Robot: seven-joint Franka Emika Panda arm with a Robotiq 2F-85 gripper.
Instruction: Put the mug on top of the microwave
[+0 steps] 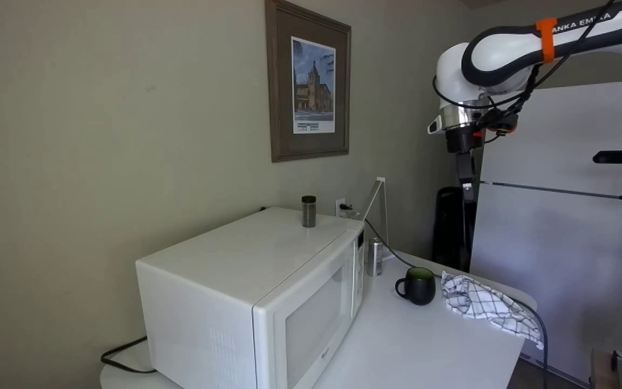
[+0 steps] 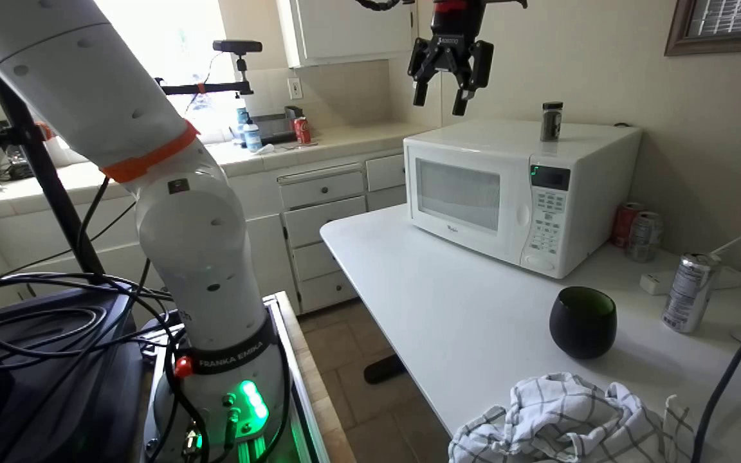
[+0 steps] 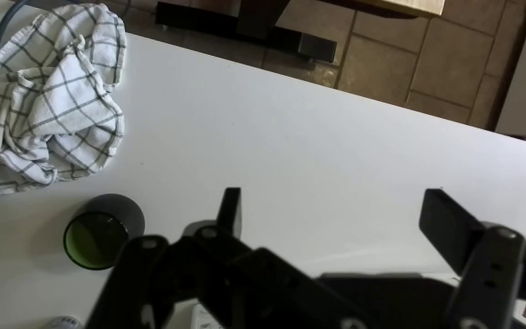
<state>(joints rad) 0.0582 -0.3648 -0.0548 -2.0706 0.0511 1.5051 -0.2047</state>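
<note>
The black rounded mug, green inside, stands upright on the white table in both exterior views (image 1: 419,289) (image 2: 581,325). It also shows in the wrist view (image 3: 128,212), at the lower left, beside the gripper's left finger. The white microwave stands at the table's other end in both exterior views (image 1: 224,254) (image 2: 460,193), with its door shut. My gripper is open and empty, high above the table in both exterior views (image 1: 467,189) (image 2: 441,100). In the wrist view the gripper's fingers (image 3: 331,201) are wide apart over bare table, clear of the mug.
A small dark-lidded jar (image 1: 309,213) (image 2: 551,122) stands on the microwave's top. A silver can (image 1: 374,258) (image 2: 691,292) stands near the mug. A checked cloth (image 1: 481,302) (image 3: 66,103) and a dark cable (image 2: 737,366) lie on the table. More cans (image 2: 644,236) stand beside the microwave.
</note>
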